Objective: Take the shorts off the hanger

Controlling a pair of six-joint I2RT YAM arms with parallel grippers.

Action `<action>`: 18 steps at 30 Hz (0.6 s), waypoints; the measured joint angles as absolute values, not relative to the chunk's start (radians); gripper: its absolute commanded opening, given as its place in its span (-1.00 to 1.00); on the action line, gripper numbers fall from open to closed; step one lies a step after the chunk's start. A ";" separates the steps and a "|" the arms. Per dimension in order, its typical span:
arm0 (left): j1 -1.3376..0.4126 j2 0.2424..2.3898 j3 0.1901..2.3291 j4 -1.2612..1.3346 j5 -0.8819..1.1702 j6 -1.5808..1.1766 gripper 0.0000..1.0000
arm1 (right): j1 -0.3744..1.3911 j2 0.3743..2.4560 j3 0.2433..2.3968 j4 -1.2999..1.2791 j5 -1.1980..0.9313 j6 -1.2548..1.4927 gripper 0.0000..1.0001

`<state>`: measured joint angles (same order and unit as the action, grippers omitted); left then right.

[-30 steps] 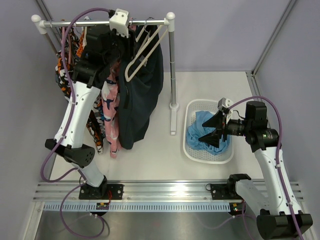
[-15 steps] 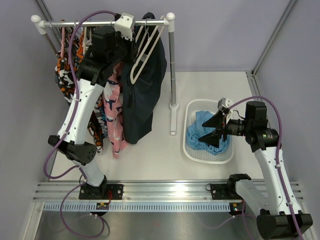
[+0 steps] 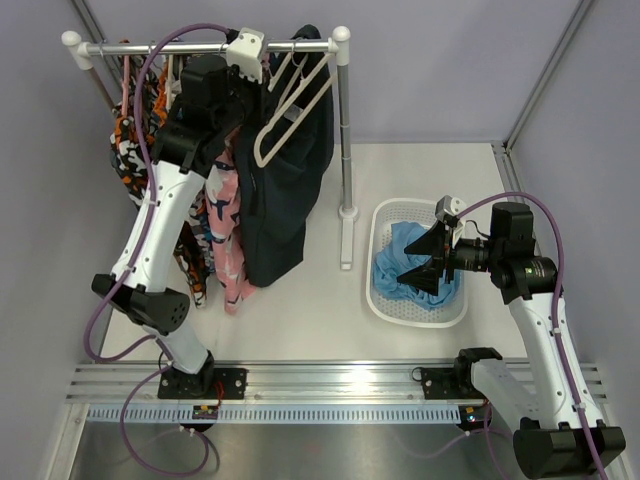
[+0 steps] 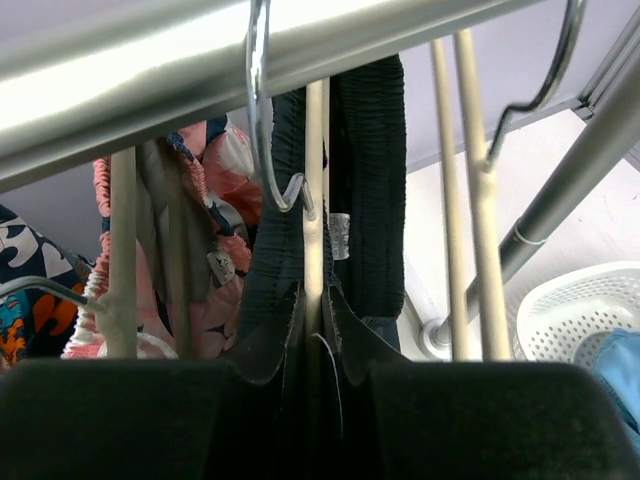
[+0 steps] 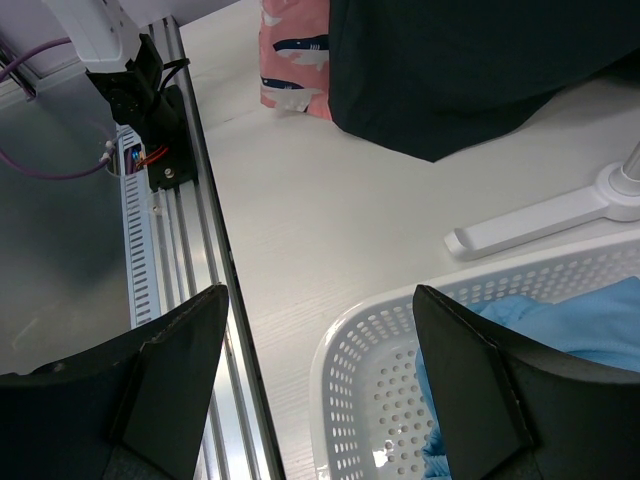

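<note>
Left hand (image 4: 312,335) fingertips: dark blur at frame bottom, pinched together. Grip on hanger (image 4: 314,200) or navy shorts (image 4: 368,180): can't tell. Blue shorts (image 5: 560,330), basket (image 5: 370,400) beneath right hand (image 5: 320,350).

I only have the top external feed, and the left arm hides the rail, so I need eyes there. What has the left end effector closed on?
Observer: The left end effector is shut on the pale bar of the hanger, navy shorts hanging either side of it.
Operator: Is its hook off the rail?
Observer: No, the hook sits over the rail.
Operator: And the right side?
Observer: The right end effector is open, nothing between its fingers, above the basket rim.
</note>
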<state>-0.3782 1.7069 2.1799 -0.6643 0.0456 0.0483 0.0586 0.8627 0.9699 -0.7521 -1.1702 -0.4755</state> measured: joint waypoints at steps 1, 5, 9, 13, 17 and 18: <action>-0.378 1.695 2.164 -0.657 0.050 0.045 -1.00 | 0.059 0.863 0.970 -0.752 -1.170 -0.476 0.67; -0.378 1.639 2.110 -0.636 0.062 0.028 -1.00 | 0.059 0.864 0.970 -0.752 -1.171 -0.476 0.66; -0.378 1.568 2.067 -0.629 0.078 0.020 -1.00 | 0.059 0.865 0.970 -0.752 -1.171 -0.476 0.67; -0.378 1.514 2.067 -0.627 0.088 0.017 -1.00 | 0.059 0.865 0.970 -0.752 -1.171 -0.476 0.67; -0.378 1.498 2.067 -0.650 0.093 0.016 -1.00 | 0.059 0.866 0.970 -0.752 -1.170 -0.476 0.67; -0.378 1.498 2.067 -0.651 0.093 0.015 -1.00 | 0.059 0.867 0.970 -0.752 -1.170 -0.476 0.67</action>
<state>-0.3782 1.4982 2.0670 -0.6506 0.0929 0.0147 0.0586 0.8669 0.9699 -0.7525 -1.1702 -0.4759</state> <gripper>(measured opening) 0.111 0.833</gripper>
